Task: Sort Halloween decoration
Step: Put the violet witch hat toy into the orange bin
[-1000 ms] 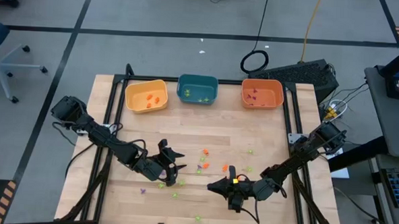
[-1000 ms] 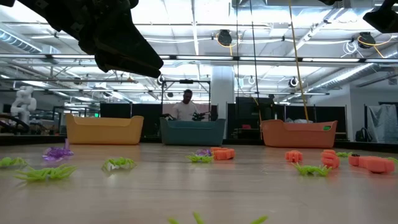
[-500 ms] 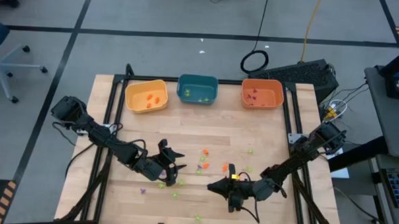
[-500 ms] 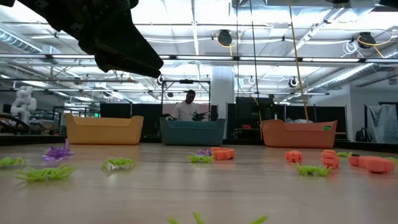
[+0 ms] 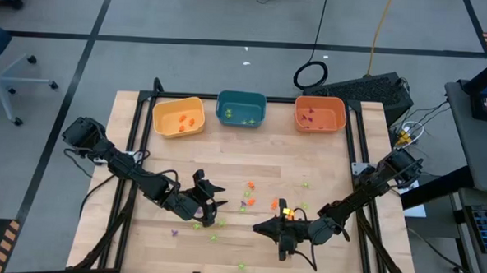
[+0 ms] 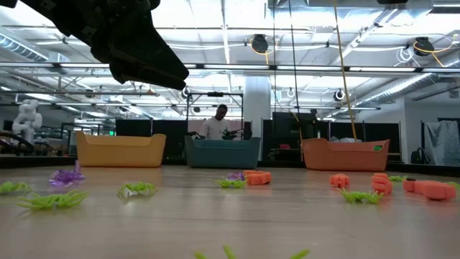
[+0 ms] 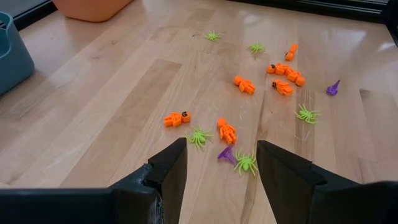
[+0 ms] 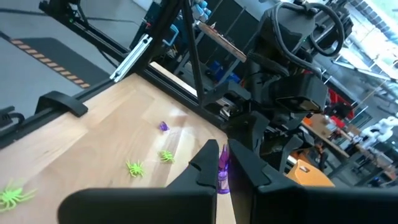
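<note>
Little had changed over the last second; the right gripper, fingers closed on a purple trinket, had only turned slightly in place, and that piece was likely bound for the orange bin; the left gripper hovered with fingers open above scattered orange figures and green spiders on the bench, far from that bin.

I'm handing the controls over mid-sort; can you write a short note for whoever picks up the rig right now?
Right gripper: shut on a purple trinket, well above the table's near middle.
Left gripper: open, empty, hovering over the loose pile.
Done: some pieces already lie in the yellow bin, teal bin and orange bin at the far edge.
Left: many orange trinkets, green spiders and purple pieces are scattered on the table. Bin the held purple piece, probably in the orange bin where purple shows, then keep sorting.
</note>
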Controlling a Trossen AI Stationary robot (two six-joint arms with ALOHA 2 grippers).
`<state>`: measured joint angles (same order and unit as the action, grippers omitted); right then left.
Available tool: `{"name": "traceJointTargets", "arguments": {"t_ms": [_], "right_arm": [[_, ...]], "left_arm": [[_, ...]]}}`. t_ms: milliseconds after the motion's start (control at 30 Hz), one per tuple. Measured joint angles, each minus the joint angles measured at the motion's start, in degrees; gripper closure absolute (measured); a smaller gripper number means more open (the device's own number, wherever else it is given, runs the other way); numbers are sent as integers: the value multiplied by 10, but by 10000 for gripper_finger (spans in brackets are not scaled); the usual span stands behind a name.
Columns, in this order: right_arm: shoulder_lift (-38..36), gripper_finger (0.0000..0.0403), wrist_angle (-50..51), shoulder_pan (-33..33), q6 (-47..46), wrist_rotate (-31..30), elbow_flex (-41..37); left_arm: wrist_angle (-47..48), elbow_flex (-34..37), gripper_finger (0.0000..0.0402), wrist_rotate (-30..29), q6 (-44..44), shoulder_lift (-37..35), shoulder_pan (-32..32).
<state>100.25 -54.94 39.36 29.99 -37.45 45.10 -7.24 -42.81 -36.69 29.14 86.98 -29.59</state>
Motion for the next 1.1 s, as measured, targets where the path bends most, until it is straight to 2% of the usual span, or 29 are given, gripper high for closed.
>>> {"name": "traceJointTargets", "arguments": {"t_ms": [233, 400, 600, 800, 967, 1100], "right_arm": [[0, 399, 0, 0, -46, 0, 0], [0, 399, 0, 0, -114, -8, 0], [0, 399, 7, 0, -210, -47, 0], [-1, 399, 11, 0, -261, -49, 0], [-23, 399, 49, -1, -308, -46, 0], [-63, 399, 140, -8, -368, -43, 0]], "left_arm": [[0, 0, 210, 0, 0, 0, 0], [0, 0, 210, 0, 0, 0, 0], [0, 0, 210, 0, 0, 0, 0], [0, 0, 210, 0, 0, 0, 0], [0, 0, 210, 0, 0, 0, 0], [0, 0, 210, 0, 0, 0, 0]]}}
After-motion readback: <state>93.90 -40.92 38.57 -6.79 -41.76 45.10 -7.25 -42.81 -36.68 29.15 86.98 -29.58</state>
